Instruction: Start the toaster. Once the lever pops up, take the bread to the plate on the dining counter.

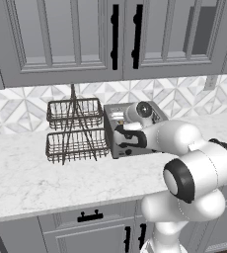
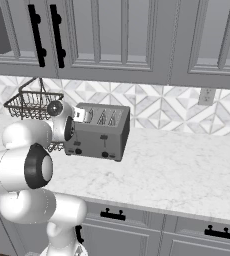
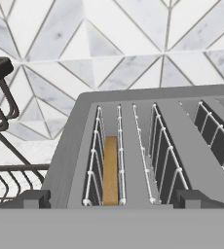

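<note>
Grey toaster [image 2: 98,132] on marble surface [image 2: 177,165], bread [image 3: 110,170] in its leftmost slot, released end effector [image 3: 111,202] just above, wire rack [image 1: 76,131] beside toaster.

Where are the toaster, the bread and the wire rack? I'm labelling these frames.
toaster [image 2: 99,137]: right base view, its grey front face.
bread [image 3: 111,170]: hand view, its top edge in the leftmost slot.
wire rack [image 1: 76,144]: left base view, lower basket.
</note>
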Motion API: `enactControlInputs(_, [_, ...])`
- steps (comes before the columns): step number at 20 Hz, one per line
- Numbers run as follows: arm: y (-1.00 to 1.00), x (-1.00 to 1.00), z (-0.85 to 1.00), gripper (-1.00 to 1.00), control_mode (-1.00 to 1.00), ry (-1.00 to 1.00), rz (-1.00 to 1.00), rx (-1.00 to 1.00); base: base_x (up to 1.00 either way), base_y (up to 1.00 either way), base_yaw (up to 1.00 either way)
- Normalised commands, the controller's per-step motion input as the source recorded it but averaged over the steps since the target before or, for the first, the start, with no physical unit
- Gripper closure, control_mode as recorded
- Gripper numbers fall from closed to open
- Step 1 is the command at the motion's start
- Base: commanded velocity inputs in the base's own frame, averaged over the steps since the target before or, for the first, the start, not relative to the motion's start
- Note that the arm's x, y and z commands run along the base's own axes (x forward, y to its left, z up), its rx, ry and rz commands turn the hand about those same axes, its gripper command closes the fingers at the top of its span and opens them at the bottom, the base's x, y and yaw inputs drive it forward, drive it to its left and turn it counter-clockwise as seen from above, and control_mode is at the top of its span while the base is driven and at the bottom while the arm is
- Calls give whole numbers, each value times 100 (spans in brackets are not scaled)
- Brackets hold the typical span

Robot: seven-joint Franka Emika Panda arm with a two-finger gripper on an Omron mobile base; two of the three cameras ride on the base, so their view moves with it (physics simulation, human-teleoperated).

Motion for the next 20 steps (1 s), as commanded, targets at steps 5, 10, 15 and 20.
enactControlInputs(5, [0, 0, 0, -100, -100, 0, 0, 0, 0, 0, 0])
enactControlInputs(10, [0, 0, 0, -100, -100, 0, 0, 0, 0, 0, 0])
enactControlInputs(15, [0, 0, 0, -100, -100, 0, 0, 0, 0, 0, 0])
enactControlInputs(20, [0, 0, 0, -100, -100, 0, 0, 0, 0, 0, 0])
